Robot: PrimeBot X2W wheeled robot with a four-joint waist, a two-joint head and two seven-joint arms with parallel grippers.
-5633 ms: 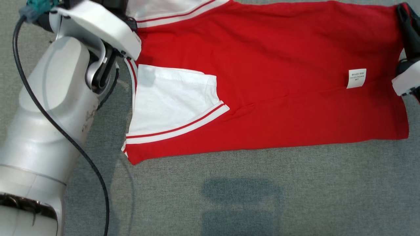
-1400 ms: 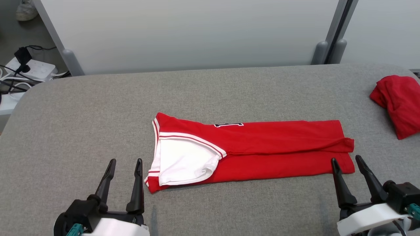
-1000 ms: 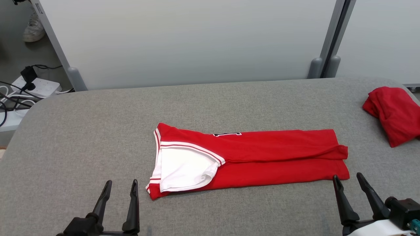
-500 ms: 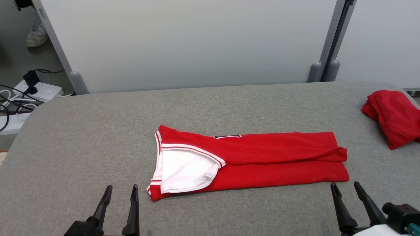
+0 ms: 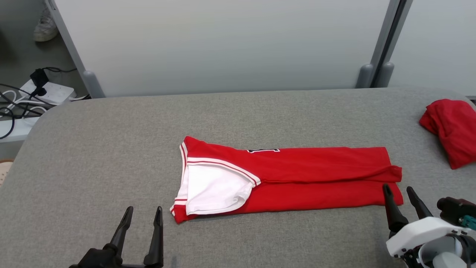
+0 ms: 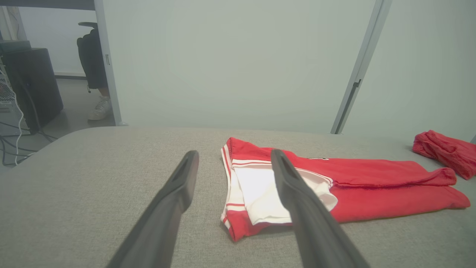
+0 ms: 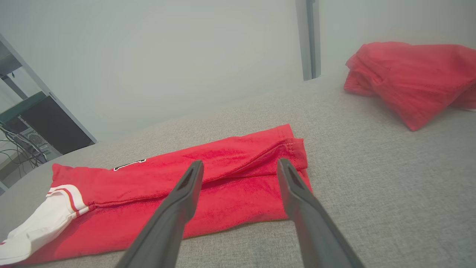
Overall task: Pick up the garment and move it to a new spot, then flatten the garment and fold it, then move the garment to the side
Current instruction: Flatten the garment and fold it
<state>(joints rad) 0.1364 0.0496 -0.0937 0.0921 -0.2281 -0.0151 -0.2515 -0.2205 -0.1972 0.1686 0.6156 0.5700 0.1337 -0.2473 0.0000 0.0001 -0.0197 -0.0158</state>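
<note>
A grey padded table (image 5: 111, 149) spans the head view, with a pale wall panel (image 5: 223, 44) behind it. You see far more of it than a few seconds ago because the camera has pulled back from a close look down on the cloth. That is the camera moving, not the things.

In the middle of the table lies the red shirt (image 5: 316, 175), flat and running left to right. It is narrower than it was. One long side is now folded over the other, making a slim band, and the small white label that showed before is tucked out of sight. The lengthwise fold looks done. A crosswise fold and the move to the side look still to come.

A second red cloth (image 5: 452, 130) sits bunched at the table's right edge, well apart from the shirt.

Both arms have let go of the shirt's ends and drawn back to the near edge. The left gripper (image 5: 144, 210) hovers near the sleeve end, jaws wide, holding nothing. The right gripper (image 5: 398, 188) is also wide and empty. Over the last half second it has crept up to the corner of the hem (image 5: 392, 171), and in its wrist view the fingers frame that end. It appears to be lining up to take the hem.

Smallest, the white sleeve (image 5: 215, 188) with red-striped trim lies on top at the shirt's left end.
</note>
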